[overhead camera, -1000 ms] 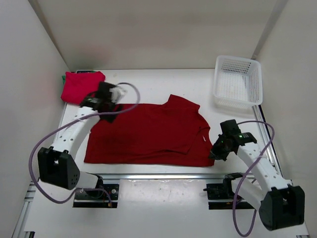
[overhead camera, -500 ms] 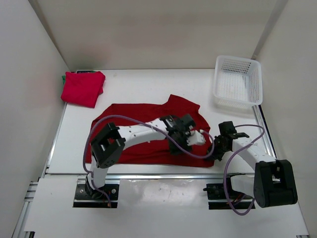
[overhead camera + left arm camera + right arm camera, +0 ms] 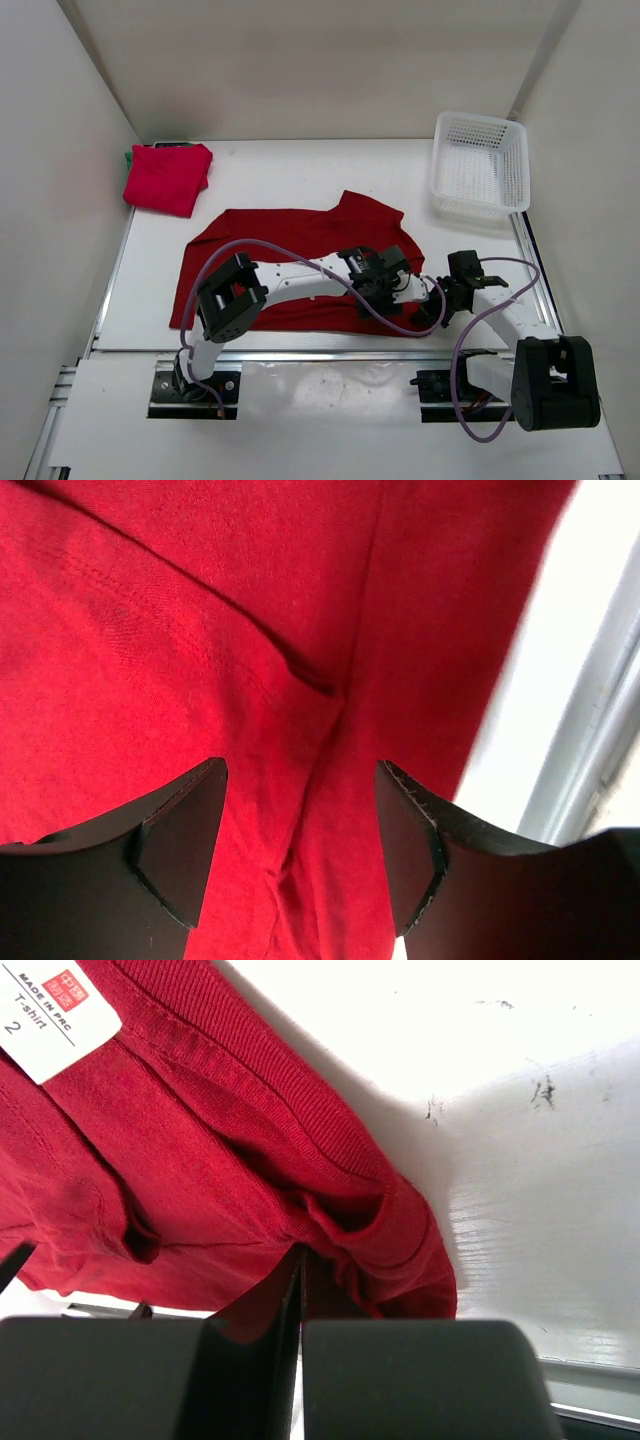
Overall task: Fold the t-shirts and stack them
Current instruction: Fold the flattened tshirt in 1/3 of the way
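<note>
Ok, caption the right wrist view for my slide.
Right gripper shut on a gathered edge of the red t-shirt, white label showing, above the white table.

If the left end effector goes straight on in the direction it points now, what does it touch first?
Most likely the spread red t-shirt: its fabric, with a fold, fills the view ahead of the open left end effector. How far away is unclear.

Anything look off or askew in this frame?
Only the spread shirt: its near right corner is bunched into folds where the right claw is shut on it, and its label lies exposed there. Nothing looks spilled or damaged.
</note>
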Action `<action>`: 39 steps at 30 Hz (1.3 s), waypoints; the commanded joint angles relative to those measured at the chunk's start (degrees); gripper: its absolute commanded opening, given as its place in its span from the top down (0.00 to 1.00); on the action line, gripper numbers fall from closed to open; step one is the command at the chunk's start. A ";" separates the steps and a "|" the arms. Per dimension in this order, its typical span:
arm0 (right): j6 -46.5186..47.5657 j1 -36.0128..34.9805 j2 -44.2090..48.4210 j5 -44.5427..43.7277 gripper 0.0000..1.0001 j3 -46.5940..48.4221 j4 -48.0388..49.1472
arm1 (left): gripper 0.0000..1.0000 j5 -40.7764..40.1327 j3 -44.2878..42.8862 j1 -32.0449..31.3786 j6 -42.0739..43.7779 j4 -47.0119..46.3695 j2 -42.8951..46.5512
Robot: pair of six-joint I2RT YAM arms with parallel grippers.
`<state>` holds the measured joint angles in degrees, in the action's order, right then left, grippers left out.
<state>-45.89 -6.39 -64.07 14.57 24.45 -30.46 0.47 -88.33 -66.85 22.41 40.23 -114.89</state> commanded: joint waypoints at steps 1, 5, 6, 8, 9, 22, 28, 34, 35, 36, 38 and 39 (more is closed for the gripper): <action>1.42 -0.20 -0.44 -1.21 1.00 -1.42 -1.27 | 0.29 -1.08 -2.10 0.14 -1.23 -1.47 -1.65; 2.03 0.50 -0.27 -1.56 1.00 -1.51 -1.45 | 0.29 -0.73 -1.40 -0.30 -1.76 -2.43 -2.44; 1.77 0.94 -0.26 -1.30 1.00 -1.68 -1.53 | 0.29 -0.73 -1.58 -0.30 -2.11 -2.78 -2.36; 1.86 1.38 -0.17 -1.03 1.00 -2.12 -1.71 | 0.32 -0.73 -1.31 0.05 -2.81 -3.05 -2.88; 1.94 1.56 0.00 -1.03 1.00 -2.21 -1.71 | 0.36 -0.82 -1.66 0.40 -3.08 -3.31 -2.88; 2.56 2.35 1.76 -0.77 1.00 -3.88 -3.03 | 0.44 0.06 -3.16 0.40 -4.05 -4.54 -3.41; 3.17 3.58 2.55 -0.94 1.00 -3.53 -3.82 | 0.49 2.78 -3.16 0.49 -3.87 -3.49 -4.20; 3.53 3.76 2.20 -0.86 1.00 -3.61 -3.82 | 0.70 1.47 -2.90 0.14 -3.78 -4.10 -4.64; 3.53 3.58 2.02 -0.94 1.00 -3.01 -3.56 | 0.75 1.46 -2.90 0.40 -3.78 -4.02 -4.90; 3.61 3.58 2.20 -0.86 1.00 -3.09 -3.64 | 0.88 0.42 -2.98 0.49 -3.78 -4.10 -4.82; 3.78 3.76 2.20 -1.64 1.00 -3.09 -4.00 | 1.00 -0.38 -3.51 1.37 -4.40 -3.93 -4.73; 3.70 3.84 1.68 -1.30 1.00 -3.35 -4.34 | 1.00 -0.38 -4.03 2.50 -4.74 -3.84 -4.29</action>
<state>-44.31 -2.79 -61.71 16.71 22.50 -30.65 1.04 -90.80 -66.02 18.39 36.84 -120.55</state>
